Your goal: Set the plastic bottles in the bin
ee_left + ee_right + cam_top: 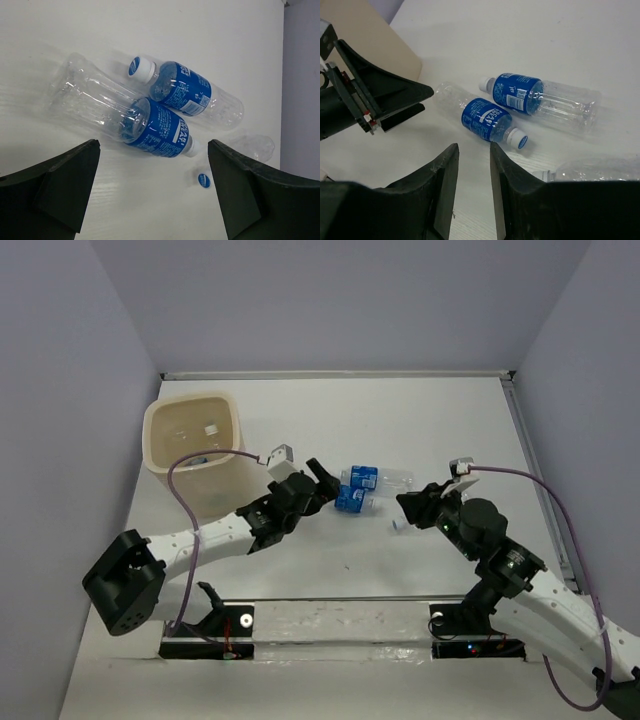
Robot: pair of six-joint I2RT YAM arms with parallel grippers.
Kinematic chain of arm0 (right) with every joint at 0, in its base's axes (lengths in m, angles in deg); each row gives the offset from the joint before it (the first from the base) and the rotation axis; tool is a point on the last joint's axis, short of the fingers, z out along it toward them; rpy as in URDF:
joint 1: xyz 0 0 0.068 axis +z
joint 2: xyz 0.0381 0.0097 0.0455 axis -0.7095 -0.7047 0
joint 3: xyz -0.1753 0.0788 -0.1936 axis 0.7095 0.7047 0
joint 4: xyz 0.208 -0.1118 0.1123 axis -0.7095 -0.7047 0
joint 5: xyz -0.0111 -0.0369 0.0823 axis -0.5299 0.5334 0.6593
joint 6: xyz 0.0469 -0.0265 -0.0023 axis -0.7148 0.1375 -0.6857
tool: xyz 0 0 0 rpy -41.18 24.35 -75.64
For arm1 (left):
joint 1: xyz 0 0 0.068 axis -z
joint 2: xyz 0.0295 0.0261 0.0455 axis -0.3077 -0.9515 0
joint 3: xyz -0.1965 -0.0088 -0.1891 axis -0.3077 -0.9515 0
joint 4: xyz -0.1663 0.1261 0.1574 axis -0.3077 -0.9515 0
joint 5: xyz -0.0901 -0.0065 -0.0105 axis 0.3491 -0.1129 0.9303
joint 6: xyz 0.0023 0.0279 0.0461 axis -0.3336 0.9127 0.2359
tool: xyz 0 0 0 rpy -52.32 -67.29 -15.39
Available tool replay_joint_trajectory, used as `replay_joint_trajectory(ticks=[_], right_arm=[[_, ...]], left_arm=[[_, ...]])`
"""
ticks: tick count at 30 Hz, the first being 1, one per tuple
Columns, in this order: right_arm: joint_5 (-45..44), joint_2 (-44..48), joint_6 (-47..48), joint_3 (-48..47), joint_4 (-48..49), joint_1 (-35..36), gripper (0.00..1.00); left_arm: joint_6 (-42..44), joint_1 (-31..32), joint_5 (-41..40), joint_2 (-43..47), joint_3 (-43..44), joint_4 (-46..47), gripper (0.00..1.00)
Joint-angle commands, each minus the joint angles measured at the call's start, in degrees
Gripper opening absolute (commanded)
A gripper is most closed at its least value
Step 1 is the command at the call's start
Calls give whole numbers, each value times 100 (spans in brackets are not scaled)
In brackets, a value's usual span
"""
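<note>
Two blue-labelled plastic bottles lie side by side mid-table, the nearer bottle (352, 502) (125, 117) (482, 116) and the farther bottle (382, 478) (192, 92) (545, 97). A clear unlabelled bottle (256, 146) (600, 170) lies to their right, partly under the right arm. My left gripper (322, 480) (154, 145) is open wide just left of the pair, holding nothing. My right gripper (408, 505) (472, 146) hovers right of them, its fingers a narrow gap apart and empty. The cream bin (160, 455) (370, 40) stands at the far left.
Inside the bin a clear bottle with a white cap (211, 428) shows. The table's back edge and right rail (530, 455) border the white surface. Grey walls close in on both sides. The left arm's cable (180, 500) loops in front of the bin.
</note>
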Motion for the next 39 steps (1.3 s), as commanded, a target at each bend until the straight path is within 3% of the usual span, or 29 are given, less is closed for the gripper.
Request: replay_joint_trajectory(ticks=[1, 11, 18, 30, 39], right_arm=[[252, 219, -77, 150, -277, 24, 40], [1034, 237, 55, 256, -313, 24, 42], [1246, 70, 64, 221, -304, 24, 42], [1395, -123, 90, 230, -216, 24, 42], [1650, -185, 38, 142, -181, 24, 42]], left_arm=[[-850, -24, -629, -322, -147, 544, 99], [-939, -165, -391, -1438, 186, 817, 99], [-851, -297, -760, -1667, 257, 897, 99], [-745, -596, -602, -2229, 309, 1116, 99], [-657, -552, -637, -2125, 29, 1266, 78]])
